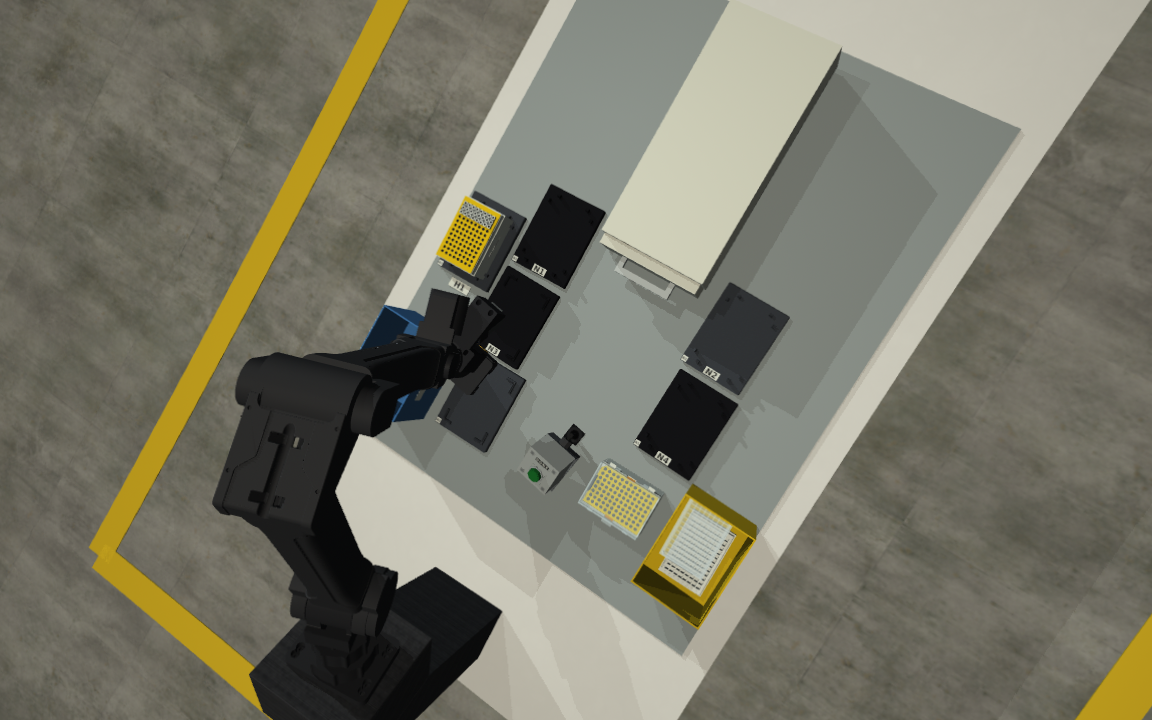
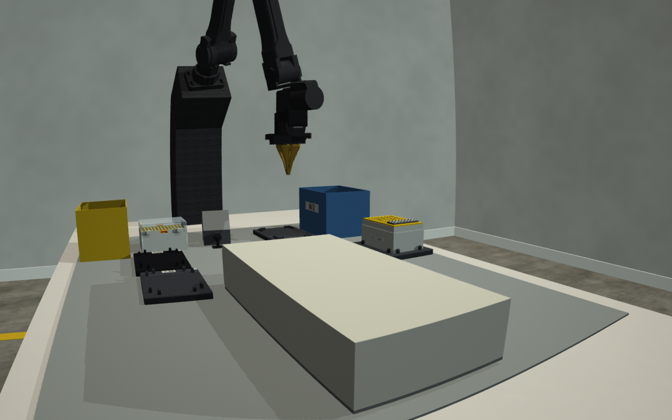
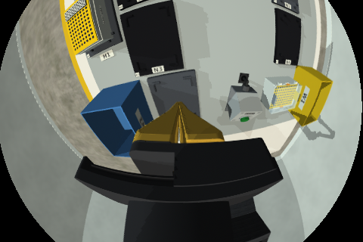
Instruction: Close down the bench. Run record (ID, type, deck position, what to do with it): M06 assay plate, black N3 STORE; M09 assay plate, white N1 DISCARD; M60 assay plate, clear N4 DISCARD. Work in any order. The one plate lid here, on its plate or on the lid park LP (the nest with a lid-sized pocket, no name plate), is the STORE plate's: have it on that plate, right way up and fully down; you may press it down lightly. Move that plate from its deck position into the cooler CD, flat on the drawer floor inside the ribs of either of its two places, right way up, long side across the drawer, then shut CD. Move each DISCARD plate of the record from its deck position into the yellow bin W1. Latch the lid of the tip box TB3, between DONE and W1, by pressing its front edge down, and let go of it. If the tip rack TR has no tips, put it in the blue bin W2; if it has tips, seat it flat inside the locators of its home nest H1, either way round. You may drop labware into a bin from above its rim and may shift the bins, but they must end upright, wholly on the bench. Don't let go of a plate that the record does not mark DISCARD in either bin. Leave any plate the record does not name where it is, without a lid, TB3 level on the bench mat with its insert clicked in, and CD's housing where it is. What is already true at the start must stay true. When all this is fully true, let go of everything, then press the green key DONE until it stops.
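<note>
My gripper (image 2: 289, 165) (image 3: 178, 107) is shut and empty. It hangs high above the bench, over the near edge of the lid park nest (image 1: 483, 410) (image 3: 174, 88), beside the blue bin W2 (image 2: 334, 209) (image 3: 115, 120). In the top view my wrist (image 1: 462, 324) hides the fingers. The yellow tip rack TR (image 1: 471, 234) (image 2: 391, 230) (image 3: 81, 23) sits on nest H1 with some tips. The cooler CD (image 1: 723, 143) (image 2: 359, 297) is shut. The yellow bin W1 (image 1: 652, 573) (image 2: 101, 230) (image 3: 313, 96) holds white plates (image 1: 696, 540). The tip box TB3 (image 1: 619, 497) (image 2: 163, 233) (image 3: 278, 96) stands beside W1.
The green key DONE (image 1: 533, 474) (image 3: 245, 118) sits on its grey box left of TB3. Nests N1 (image 1: 559, 234), N3 (image 1: 526, 315) and N4 (image 1: 686, 422) show as flat black pads. Nest N2 (image 1: 735, 337) is grey. The arm covers part of W2.
</note>
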Available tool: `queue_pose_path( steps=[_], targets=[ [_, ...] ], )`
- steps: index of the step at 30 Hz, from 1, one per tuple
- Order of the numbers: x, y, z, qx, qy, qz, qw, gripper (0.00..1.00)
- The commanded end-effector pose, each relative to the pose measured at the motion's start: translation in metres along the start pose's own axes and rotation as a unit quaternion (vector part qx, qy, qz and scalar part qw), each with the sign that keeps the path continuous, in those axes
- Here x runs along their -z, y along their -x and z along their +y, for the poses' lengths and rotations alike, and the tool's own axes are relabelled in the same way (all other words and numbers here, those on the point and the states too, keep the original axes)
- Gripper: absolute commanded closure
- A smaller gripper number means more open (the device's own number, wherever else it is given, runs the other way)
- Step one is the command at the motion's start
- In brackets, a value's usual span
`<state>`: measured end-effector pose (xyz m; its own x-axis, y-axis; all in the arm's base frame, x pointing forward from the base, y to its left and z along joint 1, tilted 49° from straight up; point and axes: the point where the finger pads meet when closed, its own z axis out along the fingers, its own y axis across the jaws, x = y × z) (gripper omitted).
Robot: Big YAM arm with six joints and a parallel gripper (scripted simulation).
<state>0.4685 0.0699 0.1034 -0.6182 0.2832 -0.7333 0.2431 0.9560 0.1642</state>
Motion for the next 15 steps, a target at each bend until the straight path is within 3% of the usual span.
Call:
queue_pose_path(
  steps=[1,3,9,10,15],
  targets=[
    [-0.001,-0.003,-0.014,0.006,-0.002,-0.006,1.000,1.00],
    [0.004,-0.001,-0.019,0.003,0.002,-0.015,1.000,1.00],
    [0.004,-0.012,-0.033,0.004,0.000,-0.013,1.000,1.00],
    [-0.004,-0.024,-0.039,0.007,-0.005,0.000,1.000,1.00],
    [0.005,-0.025,-0.053,0.004,0.000,-0.014,1.000,1.00]
  ],
)
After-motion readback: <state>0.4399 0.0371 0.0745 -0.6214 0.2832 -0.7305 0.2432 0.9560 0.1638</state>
